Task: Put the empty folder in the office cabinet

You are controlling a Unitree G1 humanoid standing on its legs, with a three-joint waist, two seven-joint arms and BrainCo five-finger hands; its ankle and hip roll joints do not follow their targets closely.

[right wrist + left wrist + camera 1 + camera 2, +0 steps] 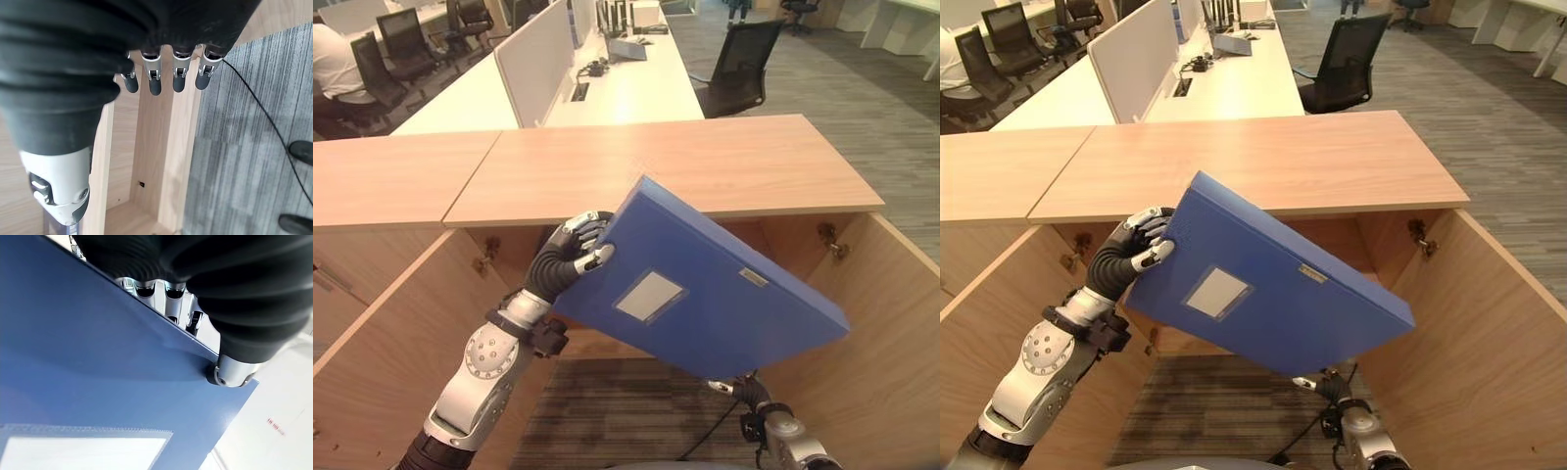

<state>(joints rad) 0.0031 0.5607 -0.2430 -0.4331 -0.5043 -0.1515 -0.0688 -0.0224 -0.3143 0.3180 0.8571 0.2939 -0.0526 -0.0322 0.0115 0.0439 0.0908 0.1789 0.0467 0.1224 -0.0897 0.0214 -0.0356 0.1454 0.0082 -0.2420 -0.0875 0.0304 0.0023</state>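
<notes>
Fingers of your left hand are curled over the upper corner of the blue folder, thumb pressed on its front face, so that hand is clamped on it. Folder hangs tilted in the air, high corner at the left hand, low corner down toward your right, in front of the open office cabinet and partly overlapping its wooden top edge. It carries a clear label pocket on the front face and a small tag near its upper edge. Both cabinet doors stand swung out to either side. Your right hand sits low under the folder's lower corner; its fingers look roughly straight and apart, holding nothing, though contact with the folder is hard to judge. Behind the cabinet: a white bench with a grey divider panel, black office chairs, a seated person at far left.
</notes>
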